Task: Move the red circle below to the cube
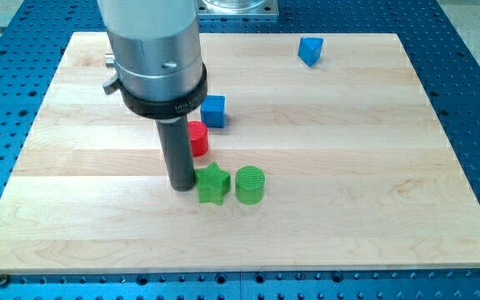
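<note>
The red circle block (198,139) sits near the board's middle, partly hidden behind my rod. The blue cube (213,111) stands just above and to its right, close but with a small gap. My tip (182,187) rests on the board just below and left of the red circle, touching or nearly touching the green star (212,184) on its left side.
A green cylinder (250,185) stands right of the green star. A second blue block (310,51), of angular shape, lies near the board's top right. The wooden board (390,208) lies on a blue perforated table.
</note>
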`<state>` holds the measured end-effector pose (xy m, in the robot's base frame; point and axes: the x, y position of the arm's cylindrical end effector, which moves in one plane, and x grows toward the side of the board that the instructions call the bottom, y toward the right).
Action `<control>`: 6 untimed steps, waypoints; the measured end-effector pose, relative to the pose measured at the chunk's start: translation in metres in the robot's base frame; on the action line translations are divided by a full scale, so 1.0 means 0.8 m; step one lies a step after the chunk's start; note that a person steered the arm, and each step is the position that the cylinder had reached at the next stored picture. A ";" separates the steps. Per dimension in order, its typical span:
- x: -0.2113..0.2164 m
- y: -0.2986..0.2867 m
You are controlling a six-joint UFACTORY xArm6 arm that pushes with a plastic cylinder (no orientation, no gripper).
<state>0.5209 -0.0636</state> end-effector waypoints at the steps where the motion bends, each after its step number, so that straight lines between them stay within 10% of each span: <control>1: 0.000 0.036; 3: 0.017 -0.064; 6: -0.084 -0.023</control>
